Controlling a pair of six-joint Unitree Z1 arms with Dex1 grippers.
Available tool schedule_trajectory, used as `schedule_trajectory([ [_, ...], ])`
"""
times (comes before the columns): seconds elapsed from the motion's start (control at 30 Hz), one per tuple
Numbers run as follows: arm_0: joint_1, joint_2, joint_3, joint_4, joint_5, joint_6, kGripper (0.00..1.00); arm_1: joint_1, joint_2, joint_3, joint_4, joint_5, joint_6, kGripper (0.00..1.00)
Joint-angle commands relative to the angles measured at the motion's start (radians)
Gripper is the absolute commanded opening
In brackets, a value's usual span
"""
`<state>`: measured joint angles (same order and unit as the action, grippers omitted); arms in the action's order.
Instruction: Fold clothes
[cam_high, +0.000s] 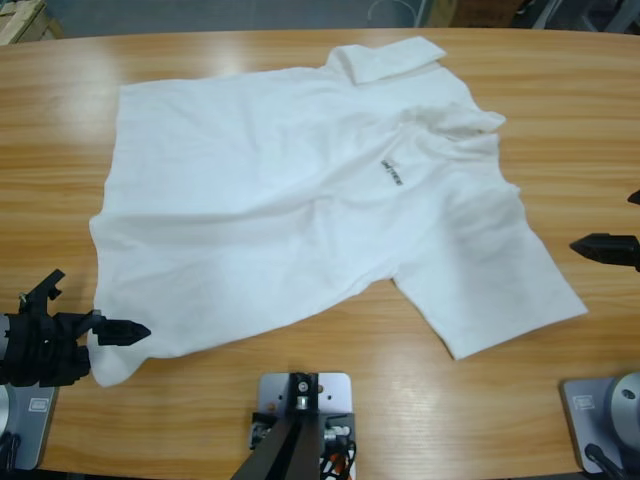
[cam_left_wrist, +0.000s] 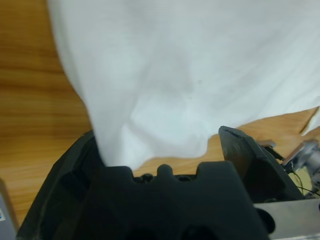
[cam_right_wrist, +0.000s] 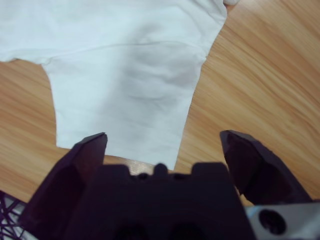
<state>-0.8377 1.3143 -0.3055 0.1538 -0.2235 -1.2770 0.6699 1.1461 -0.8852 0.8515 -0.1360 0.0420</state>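
Bench: long wooden bench (cam_high: 560, 120) with pale brown grain, smooth and a bit shiny.
Shirt: white collared shirt (cam_high: 300, 200) lies spread flat in the middle, collar toward 1 o'clock, one sleeve toward 5 o'clock.
Cloth: soft, thin, lightly wrinkled, with small dark printed text (cam_high: 392, 172).
Left gripper: left gripper (cam_high: 118, 331) sits at 8 o'clock, jaws spread wide, with the shirt's bottom corner between them, not pinched yet.
Right gripper: right gripper (cam_right_wrist: 162, 145) waits at 3 o'clock, jaws apart, holding nothing, just beside the sleeve (cam_right_wrist: 125, 95).
Progress: no fold is made yet; all the folding looks left to do.
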Motion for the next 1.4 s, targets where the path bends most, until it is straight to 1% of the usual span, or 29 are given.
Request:
schedule_trajectory([
  [0.03, -0.042, 0.022, 0.062, -0.036, 0.004, -0.019, 0.715, -0.013, -0.008, 0.003, 0.008, 0.018, 0.012, 0.920],
  [0.1, -0.049, -0.041, 0.060, -0.048, 0.017, -0.017, 0.824, -0.013, -0.011, 0.003, 0.008, 0.018, 0.012, 0.919],
  [0.13, -0.049, -0.056, 0.055, -0.074, 0.018, -0.015, 0.825, -0.013, -0.013, 0.003, 0.008, 0.018, 0.012, 0.918],
  [0.17, -0.055, -0.046, 0.044, -0.118, 0.013, -0.004, 0.787, -0.013, -0.017, 0.004, 0.008, 0.018, 0.012, 0.918],
  [0.23, -0.081, 0.004, -0.002, -0.144, 0.007, 0.022, 0.509, -0.013, -0.024, 0.005, 0.007, 0.016, 0.012, 0.918],
  [0.27, -0.083, 0.013, -0.002, -0.144, 0.006, 0.025, 0.431, -0.013, -0.028, 0.006, 0.006, 0.016, 0.012, 0.918],
  [0.3, -0.083, 0.006, 0.014, -0.143, 0.008, 0.024, 0.305, -0.013, -0.032, 0.007, 0.006, 0.016, 0.012, 0.918],
  [0.33, -0.083, -0.009, 0.031, -0.143, 0.010, 0.024, 0.115, -0.013, -0.037, 0.008, 0.005, 0.016, 0.012, 0.918],
  [0.37, -0.083, -0.028, 0.045, -0.142, 0.018, 0.025, 0.000, -0.013, -0.040, 0.008, 0.004, 0.016, 0.012, 0.918],
  [0.43, -0.083, -0.071, 0.063, -0.139, 0.039, 0.025, 0.000, -0.013, -0.037, 0.008, 0.004, 0.016, 0.012, 0.918],
  [0.67, -0.083, -0.104, 0.055, -0.113, 0.043, 0.022, 0.000, -0.013, -0.034, 0.006, 0.004, 0.016, 0.012, 0.918],
  [0.73, -0.083, -0.137, 0.042, -0.072, 0.052, 0.020, 0.000, -0.013, -0.043, 0.007, 0.004, 0.015, 0.014, 0.918],
  [0.77, -0.082, -0.150, 0.030, -0.038, 0.061, 0.019, 0.000, -0.013, -0.055, 0.008, 0.004, 0.019, 0.057, 0.918],
  [0.83, -0.079, -0.165, -0.006, 0.044, 0.062, 0.018, 0.000, -0.013, -0.079, 0.020, 0.003, 0.042, 0.195, 0.918],
  [0.9, -0.073, -0.176, -0.046, 0.115, 0.059, 0.019, 0.000, -0.013, -0.109, 0.049, -0.012, 0.060, 0.371, 0.934],
  [0.93, -0.070, -0.176, -0.081, 0.177, 0.055, 0.022, 0.000, -0.013, -0.140, 0.088, -0.042, 0.069, 0.467, 0.942],
  [0.97, -0.070, -0.178, -0.136, 0.278, 0.055, 0.027, 0.000, -0.013, -0.173, 0.126, -0.048, 0.075, 0.560, 0.955],
  [1.03, -0.064, -0.200, -0.261, 0.501, 0.058, 0.050, 0.000, -0.013, -0.224, 0.163, 0.006, 0.075, 0.751, 1.000],
  [1.1, -0.031, -0.207, -0.337, 0.632, 0.051, 0.090, 0.000, -0.013, -0.251, 0.171, 0.032, 0.081, 0.902, 1.000],
  [1.17, -0.011, -0.210, -0.346, 0.689, 0.022, 0.110, 0.000, -0.013, -0.220, 0.176, 0.037, 0.097, 0.985, 1.000],
  [1.27, -0.010, -0.252, -0.330, 0.782, 0.000, 0.108, 0.000, -0.013, -0.163, 0.172, 0.030, 0.128, 1.075, 1.000],
  [1.33, 0.035, -0.263, -0.330, 0.799, 0.001, 0.138, 0.000, -0.013, -0.151, 0.172, 0.016, 0.159, 1.162, 1.000],
  [1.4, 0.061, -0.224, -0.340, 0.793, 0.004, 0.160, 0.000, -0.013, -0.134, 0.169, 0.009, 0.199, 1.254, 0.987],
])
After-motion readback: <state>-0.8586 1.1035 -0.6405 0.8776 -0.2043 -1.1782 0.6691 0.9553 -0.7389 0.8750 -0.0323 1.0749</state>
